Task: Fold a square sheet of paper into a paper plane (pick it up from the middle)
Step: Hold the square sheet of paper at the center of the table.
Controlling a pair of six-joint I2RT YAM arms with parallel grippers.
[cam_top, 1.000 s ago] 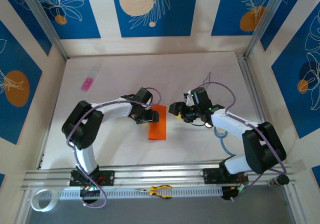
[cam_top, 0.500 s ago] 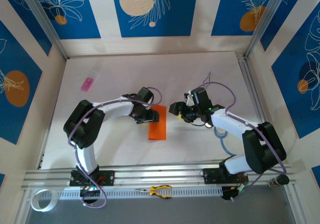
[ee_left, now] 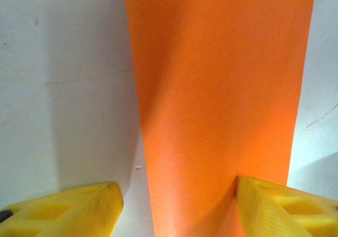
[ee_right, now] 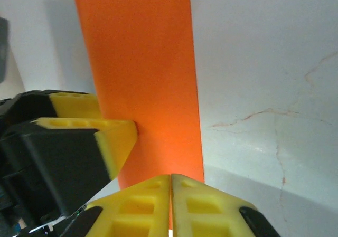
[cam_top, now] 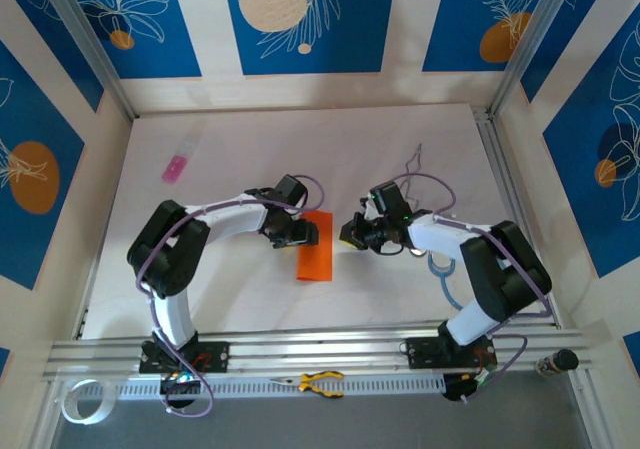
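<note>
the folded orange sheet of paper (cam_top: 315, 259) lies flat as a narrow strip in the middle of the white table (cam_top: 250, 139). the left gripper (cam_top: 300, 233) covers its 11 o'clock corner, jaws part open astride the strip's left edge, gripping nothing. the right gripper (ee_right: 170, 187), at the sheet's 2 o'clock, has its jaws pressed together at the paper's edge; i cannot tell whether it pinches any paper. a pink rectangular object (cam_top: 175, 168) lies well apart at 10 o'clock. yellow-handled pliers (cam_top: 322, 382) rest at 6 o'clock.

White table (cam_top: 350, 149): orange sheet (cam_top: 314, 259) centre, pink object (cam_top: 175, 169) far-left.
</note>
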